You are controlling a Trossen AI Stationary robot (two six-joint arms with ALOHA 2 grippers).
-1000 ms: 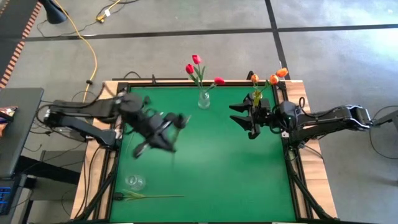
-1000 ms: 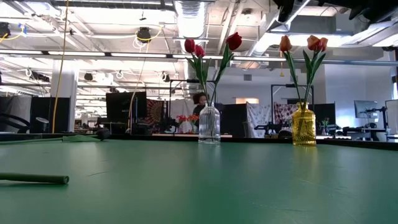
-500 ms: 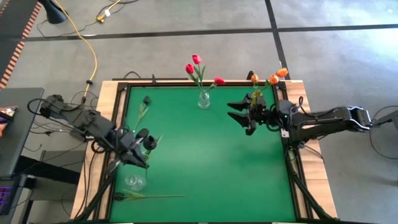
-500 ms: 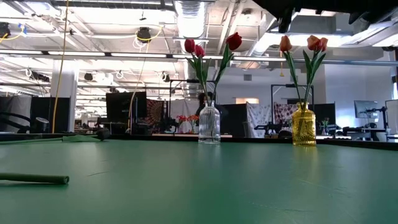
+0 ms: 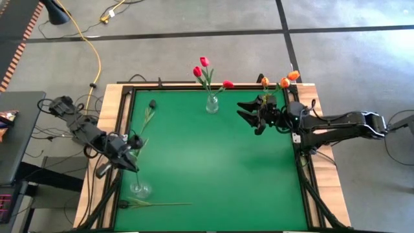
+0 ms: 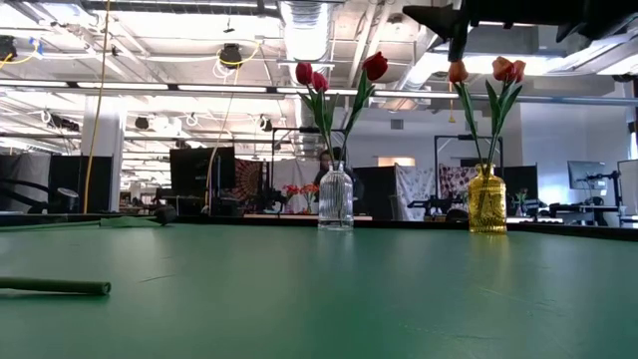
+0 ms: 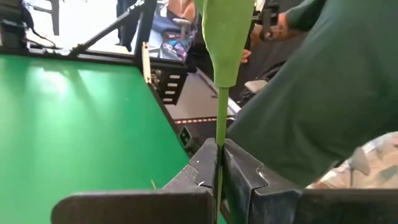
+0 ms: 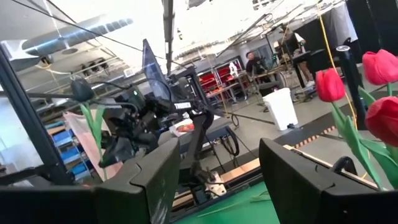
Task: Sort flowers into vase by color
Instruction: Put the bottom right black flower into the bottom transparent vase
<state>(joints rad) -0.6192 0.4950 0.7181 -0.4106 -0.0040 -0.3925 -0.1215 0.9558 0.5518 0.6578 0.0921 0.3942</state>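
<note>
The left gripper (image 5: pixel 129 145) sits at the left edge of the green table (image 5: pixel 213 168), its fingers (image 7: pixel 239 171) clamped on the thin green stem of a dark-headed tulip (image 5: pixel 147 116) whose bud points toward the far left corner; just nearer than the gripper stands an empty clear glass vase (image 5: pixel 140 189), and another tulip (image 5: pixel 152 204) lies flat along the near left edge; the right gripper (image 5: pixel 249 115) hovers with its jaws spread apart and holding nothing, at the far right of the table just beside the yellow vase (image 6: pixel 486 212) with orange tulips (image 6: pixel 495 70); the red tulips (image 6: pixel 339 70) stand in a ribbed clear vase (image 6: pixel 335 199) at the middle of the far edge, to the left of the yellow vase.
</note>
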